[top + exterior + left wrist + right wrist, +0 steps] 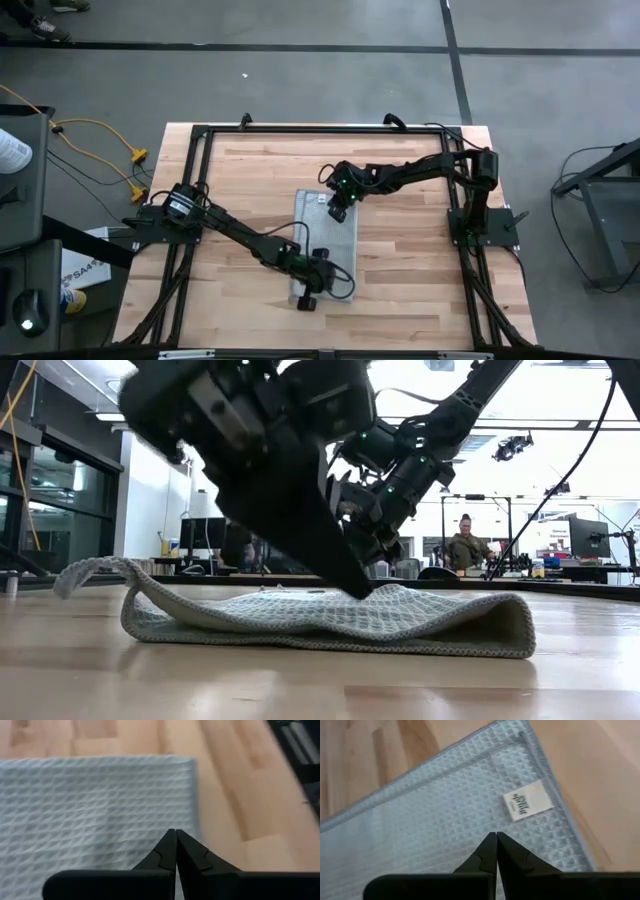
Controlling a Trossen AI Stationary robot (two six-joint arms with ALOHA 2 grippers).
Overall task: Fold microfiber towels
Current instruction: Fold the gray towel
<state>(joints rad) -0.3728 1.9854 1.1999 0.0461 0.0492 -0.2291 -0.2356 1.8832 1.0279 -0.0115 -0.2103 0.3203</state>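
Observation:
The light grey-blue microfiber towel lies folded in a long strip on the middle of the wooden table. In the low view its fold is on one side and a free edge curls up on the other. Its white tag faces up at the far end. My left gripper is shut over the towel's near end. My right gripper is shut just above the far end, beside the tag. My left gripper has its shut fingertips a little above the towel's top layer near a corner at the near end. The fingers slant down from above. The towel lies flat on the table under them. My right gripper is shut close over the towel; I cannot tell whether it touches it.
A black frame runs around the tabletop, and both arm bases stand on its sides. Bare wood lies on both sides of the towel. Beyond the table a person sits at a desk in the room.

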